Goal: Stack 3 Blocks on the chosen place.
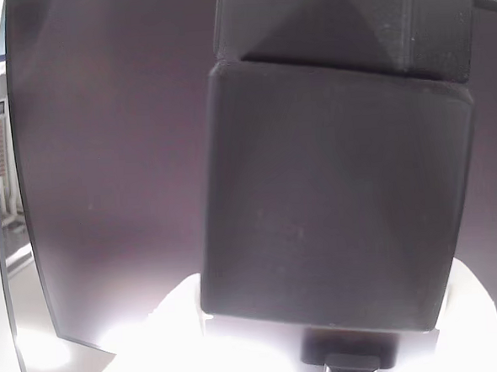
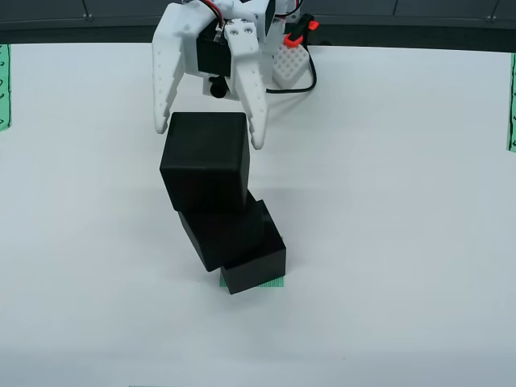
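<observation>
Overhead view: we see our white fingers [image 2: 211, 137] spread wide, one at each side of the top block [image 2: 205, 160], tips beside its upper edge, contact unclear. Three blocks stand stacked and twisted on the white table [image 2: 403, 242]: top, middle [image 2: 222, 234], bottom [image 2: 256, 268] over the green patch [image 2: 274, 283]. Gripper view: two dark blocks [image 1: 333, 189] loom close.

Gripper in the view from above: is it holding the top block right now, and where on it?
It cannot be told for sure. The gripper straddles the top block, its white fingers at the block's upper side edges, but contact is unclear.
</observation>
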You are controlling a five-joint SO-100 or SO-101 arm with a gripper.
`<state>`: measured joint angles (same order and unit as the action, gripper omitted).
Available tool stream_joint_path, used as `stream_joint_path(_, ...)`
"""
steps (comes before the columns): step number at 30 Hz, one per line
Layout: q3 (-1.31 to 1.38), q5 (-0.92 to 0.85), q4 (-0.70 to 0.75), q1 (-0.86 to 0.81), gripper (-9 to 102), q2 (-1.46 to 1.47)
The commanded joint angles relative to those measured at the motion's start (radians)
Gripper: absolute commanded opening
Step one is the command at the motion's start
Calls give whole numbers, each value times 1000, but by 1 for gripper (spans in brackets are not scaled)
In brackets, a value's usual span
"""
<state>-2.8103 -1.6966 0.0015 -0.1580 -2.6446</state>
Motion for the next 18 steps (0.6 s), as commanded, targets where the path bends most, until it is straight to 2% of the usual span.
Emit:
stream_joint_path(1, 0, 3, -23, -6, 34, -20)
stream_joint_path(18, 38, 37, -41, 2, 35, -28)
